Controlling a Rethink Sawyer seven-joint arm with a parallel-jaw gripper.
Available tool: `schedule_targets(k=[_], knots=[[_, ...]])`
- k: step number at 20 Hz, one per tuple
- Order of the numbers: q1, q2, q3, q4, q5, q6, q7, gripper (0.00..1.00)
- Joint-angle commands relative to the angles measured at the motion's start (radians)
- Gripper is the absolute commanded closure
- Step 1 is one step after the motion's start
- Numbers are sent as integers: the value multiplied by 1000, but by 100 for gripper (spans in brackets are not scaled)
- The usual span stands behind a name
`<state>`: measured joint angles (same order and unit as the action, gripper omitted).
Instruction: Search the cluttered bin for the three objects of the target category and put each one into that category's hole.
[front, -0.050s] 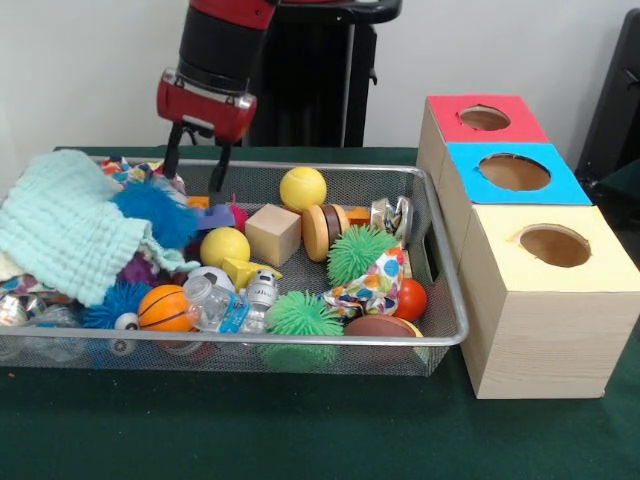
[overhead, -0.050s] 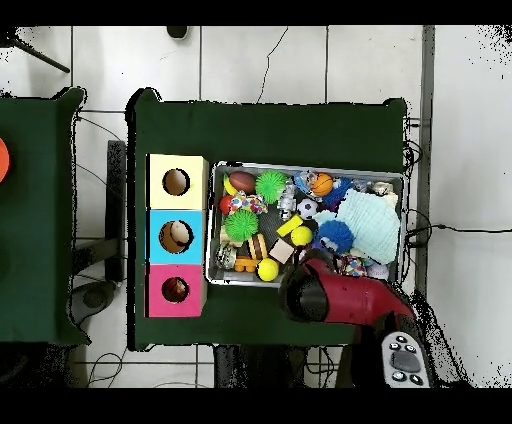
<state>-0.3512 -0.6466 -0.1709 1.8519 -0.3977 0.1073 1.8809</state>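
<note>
Seen from across the table, the red and black gripper (front, -0.050s: 196, 165) hangs over the far left of the silver wire-mesh bin (front, -0.050s: 440, 335), its two dark fingers (front, -0.050s: 218, 172) spread apart with nothing between them and their tips in view near a fuzzy blue ball (front, -0.050s: 155, 212) and a pale mint folded cloth (front, -0.050s: 60, 232) that buries much of the clutter, while a yellow smooth ball (front, -0.050s: 302, 187) lies in the open near the far rim. From overhead, the arm's red bulk covers the gripper and the bin's near edge, and the wooden box with yellow, blue and red holed tops (overhead, -0.050s: 176, 235) stands just beside the bin, something pale and unclear sitting in the blue hole.
</note>
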Motion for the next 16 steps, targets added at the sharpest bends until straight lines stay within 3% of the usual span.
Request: schedule_targets(k=[1,11,16], knots=[[-180,0,236,121,18,132,-1,0],[-359,128,457,171,65,135,39,0],[-318,87,424,162,17,110,36,0]])
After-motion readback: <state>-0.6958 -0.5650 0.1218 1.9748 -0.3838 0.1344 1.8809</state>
